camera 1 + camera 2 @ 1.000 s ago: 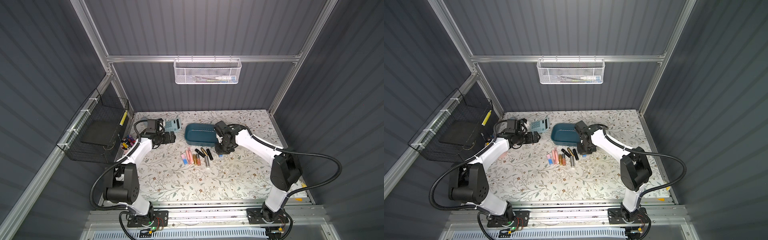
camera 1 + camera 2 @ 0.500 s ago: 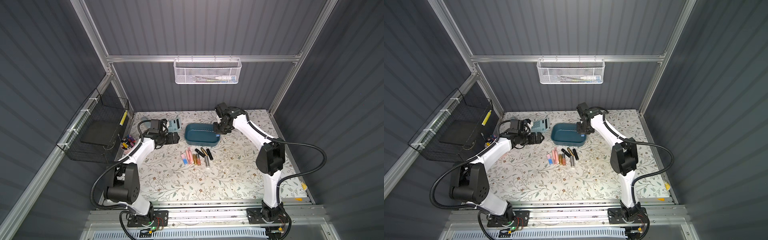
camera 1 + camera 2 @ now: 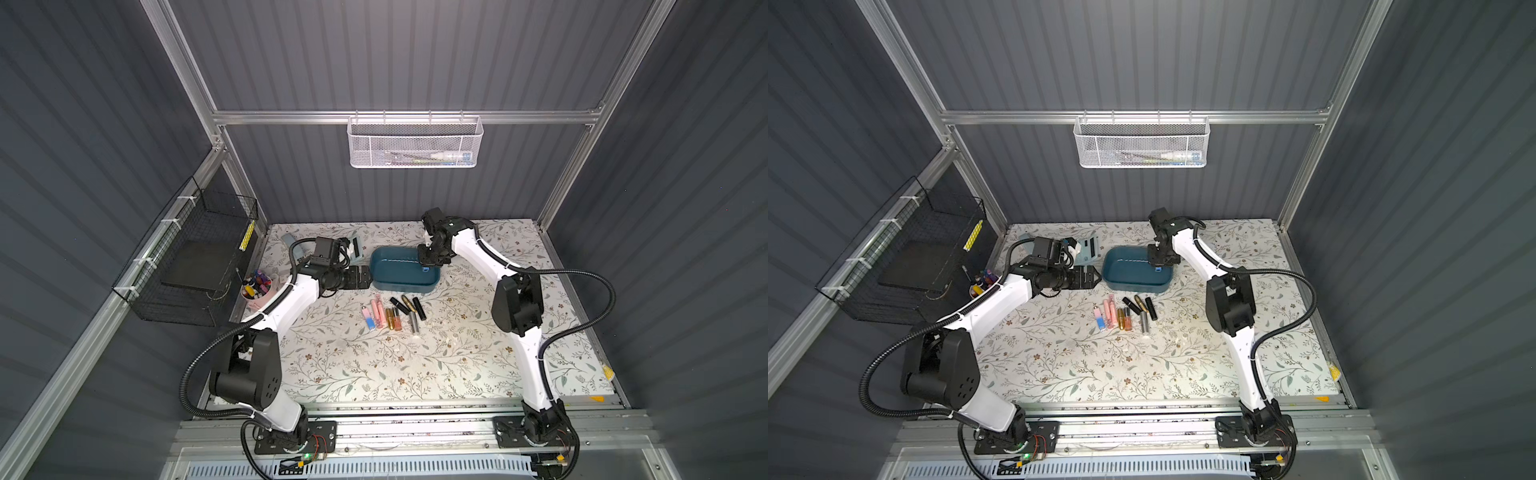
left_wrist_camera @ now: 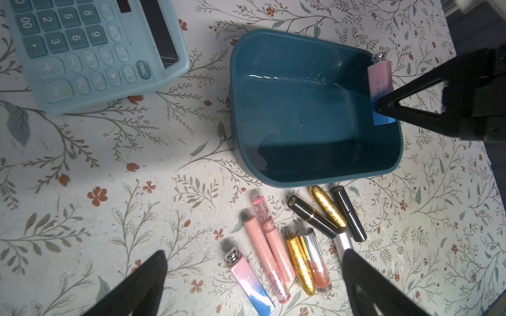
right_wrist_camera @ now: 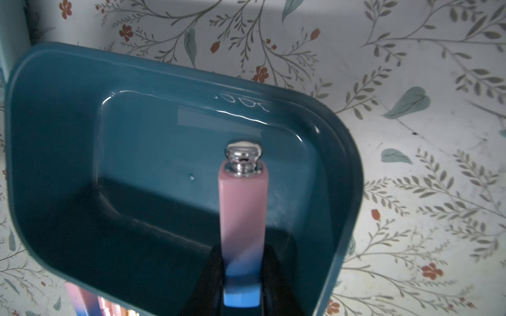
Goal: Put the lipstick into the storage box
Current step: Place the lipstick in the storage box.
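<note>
1. On the storage box's [image 5: 164, 164] near side, loose tubes [image 4: 267, 246] are lying in a row. Your left gripper [image 4: 254, 253], jaws spread wide, is hovering just off the box's left end, so any drift is risking a shove.
2. Your right gripper [image 5: 241, 268] is pinching the lipstick [image 5: 242, 208] by its blue end above the box's right end, just inside the rim. Releasing here is risking a rim strike and a tumble outside.
3. Beyond the box's left end, the calculator [image 4: 95, 49] is showing "ON/AC", "CE", "GT" and "MRC". The pink tubes' print is reading too blurred to trust.

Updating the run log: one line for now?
right gripper: shut on lipstick over empty storage box | left gripper: open, empty
</note>
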Robot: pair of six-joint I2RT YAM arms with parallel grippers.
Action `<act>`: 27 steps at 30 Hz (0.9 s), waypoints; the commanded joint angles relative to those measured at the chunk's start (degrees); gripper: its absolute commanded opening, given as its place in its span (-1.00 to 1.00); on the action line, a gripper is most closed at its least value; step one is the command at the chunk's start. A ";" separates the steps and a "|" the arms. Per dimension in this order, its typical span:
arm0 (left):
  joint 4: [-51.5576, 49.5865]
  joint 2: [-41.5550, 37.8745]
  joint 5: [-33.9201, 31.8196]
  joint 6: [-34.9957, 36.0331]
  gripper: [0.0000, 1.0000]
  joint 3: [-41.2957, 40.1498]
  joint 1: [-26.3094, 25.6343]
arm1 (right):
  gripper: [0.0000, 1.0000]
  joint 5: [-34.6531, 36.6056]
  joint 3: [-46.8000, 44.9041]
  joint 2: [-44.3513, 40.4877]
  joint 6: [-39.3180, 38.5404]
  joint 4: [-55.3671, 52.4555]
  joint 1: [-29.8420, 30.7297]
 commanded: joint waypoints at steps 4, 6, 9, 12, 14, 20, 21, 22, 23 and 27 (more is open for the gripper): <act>-2.33 1.83 0.04 1.00 0.99 2.59 0.24 | -0.70 -1.38 2.45 3.10 -0.76 0.12 -0.19; -2.40 2.26 -0.06 1.00 0.99 2.79 0.25 | -0.70 -1.83 2.66 3.85 -0.78 -0.07 -0.33; -2.82 2.82 -0.15 1.03 0.99 3.26 0.25 | -0.59 -1.64 2.63 4.21 -1.08 -0.24 -0.40; -2.89 3.01 -0.14 1.15 0.99 3.36 0.25 | -0.41 -1.47 2.66 3.83 -1.49 -0.39 -0.49; -2.98 3.16 -0.16 1.17 0.99 3.51 0.25 | -0.30 -1.32 2.66 3.20 -1.94 -0.53 -0.49; -2.49 2.72 -0.11 0.95 0.99 2.72 0.25 | -0.16 -0.61 2.05 -1.34 -3.35 -0.80 -0.38; -2.33 2.45 -0.10 0.85 0.99 2.47 0.23 | -0.16 -0.33 1.63 -2.77 -3.59 -0.74 -0.22; -2.13 2.21 -0.02 0.67 0.99 2.19 0.25 | -0.15 0.02 1.17 -3.95 -3.71 -0.61 -0.06; -2.01 1.83 0.04 0.65 0.99 1.90 0.30 | -0.14 0.41 0.55 -5.55 -3.82 -0.61 0.04; -1.43 -0.15 0.39 0.17 0.99 0.38 0.25 | -0.14 2.88 -2.16 -11.97 -3.82 -2.63 1.54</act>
